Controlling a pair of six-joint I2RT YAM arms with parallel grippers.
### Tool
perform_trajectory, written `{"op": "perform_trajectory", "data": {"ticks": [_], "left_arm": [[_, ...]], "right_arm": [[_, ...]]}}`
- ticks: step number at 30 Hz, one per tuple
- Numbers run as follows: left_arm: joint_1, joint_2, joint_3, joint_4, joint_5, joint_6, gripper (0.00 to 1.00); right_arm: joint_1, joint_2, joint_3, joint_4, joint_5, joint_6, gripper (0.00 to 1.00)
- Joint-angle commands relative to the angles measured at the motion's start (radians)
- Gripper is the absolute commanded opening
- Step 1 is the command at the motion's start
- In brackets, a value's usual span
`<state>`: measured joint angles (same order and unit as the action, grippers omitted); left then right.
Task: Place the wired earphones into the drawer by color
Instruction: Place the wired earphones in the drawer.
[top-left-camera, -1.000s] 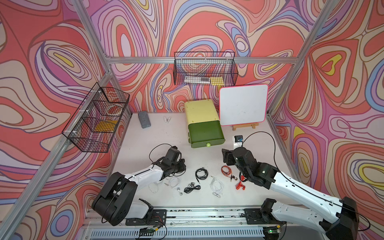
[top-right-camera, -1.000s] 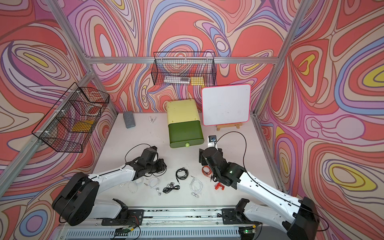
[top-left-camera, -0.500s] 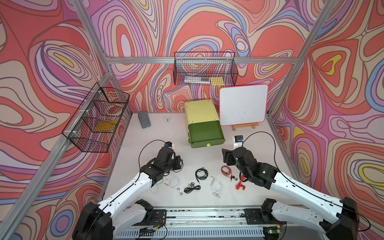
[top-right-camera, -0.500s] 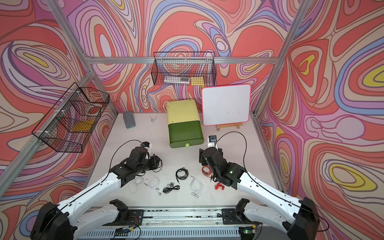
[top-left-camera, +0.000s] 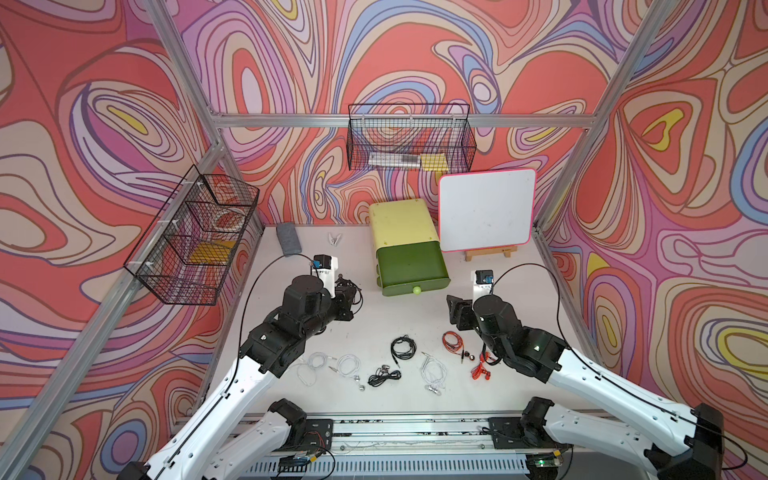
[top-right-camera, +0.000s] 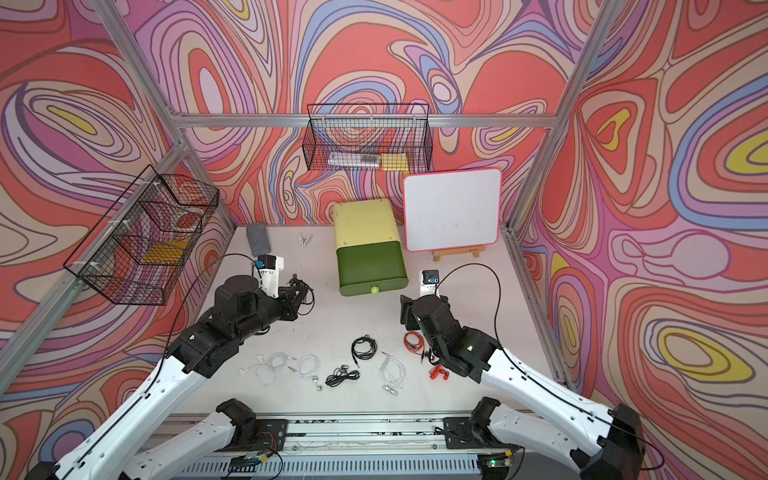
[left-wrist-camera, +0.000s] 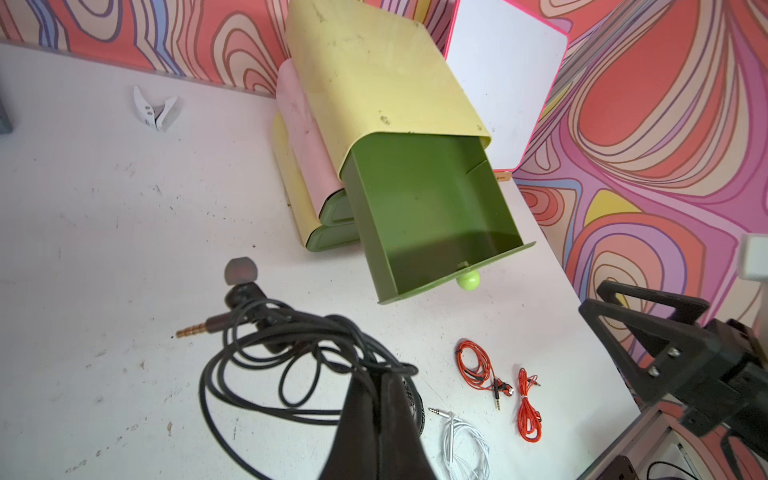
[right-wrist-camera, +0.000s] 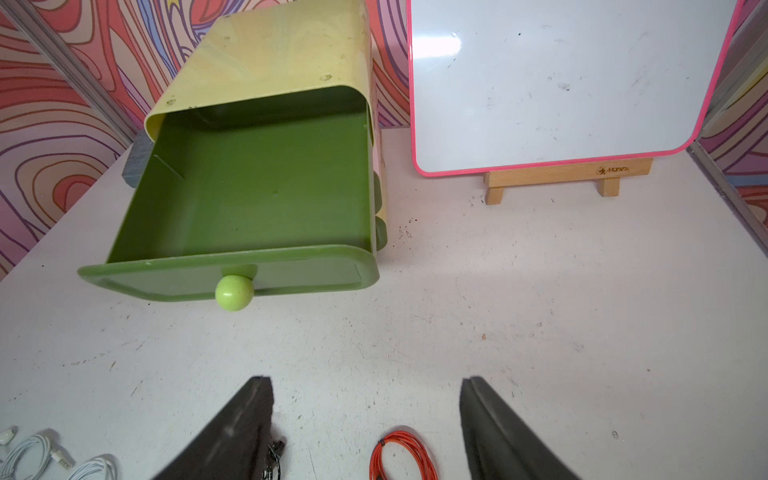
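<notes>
My left gripper (top-left-camera: 352, 291) (left-wrist-camera: 380, 376) is shut on a black wired earphones bundle (left-wrist-camera: 286, 345), held above the table to the left of the open green drawer (top-left-camera: 411, 266) (left-wrist-camera: 432, 208). The drawer's floor (right-wrist-camera: 249, 187) is bare. My right gripper (top-left-camera: 454, 309) (right-wrist-camera: 365, 386) is open and holds nothing; it hovers over a red bundle (top-left-camera: 452, 341) (right-wrist-camera: 399, 457). On the table in front lie a second red bundle (top-left-camera: 480, 371), two black bundles (top-left-camera: 403, 347) (top-left-camera: 384, 376) and three white ones (top-left-camera: 318, 361) (top-left-camera: 348, 363) (top-left-camera: 434, 372).
The drawer slides out of a yellow cabinet (top-left-camera: 401, 220). A whiteboard on a wooden easel (top-left-camera: 486, 210) stands to its right. A grey block (top-left-camera: 288, 238) and a white clip (top-left-camera: 335, 238) lie at the back left. Wire baskets (top-left-camera: 409, 141) (top-left-camera: 195, 241) hang on the walls.
My left arm has risen and reached toward the back, carrying the black bundle up off the table. The right arm has stayed put.
</notes>
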<state>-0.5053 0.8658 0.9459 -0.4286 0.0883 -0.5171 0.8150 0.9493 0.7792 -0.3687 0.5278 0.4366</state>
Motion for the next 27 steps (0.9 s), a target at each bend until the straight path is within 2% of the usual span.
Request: {"op": "perform_trajectory", "data": {"ticks": [1,6,16,27], "left_arm": [[-0.003,0.021,0.058,-0.01,0.038,0.046,0.0],[-0.003,0.102,0.128,0.047,0.08,0.046,0.0],[-0.008,0.336,0.229,0.264,0.211,-0.033,0.0],[-0.06,0.576,0.372,0.356,0.257,-0.062,0.0]], "right_arm": [[0.005,-0.02,-0.007,0.008,0.012,-0.009,0.73],[0.004,-0.039,-0.009,0.003,0.018,-0.016,0.73],[0.006,-0.091,-0.027,-0.02,0.032,-0.016,0.73],[0.006,-0.136,-0.046,-0.046,0.045,-0.011,0.73]]}}
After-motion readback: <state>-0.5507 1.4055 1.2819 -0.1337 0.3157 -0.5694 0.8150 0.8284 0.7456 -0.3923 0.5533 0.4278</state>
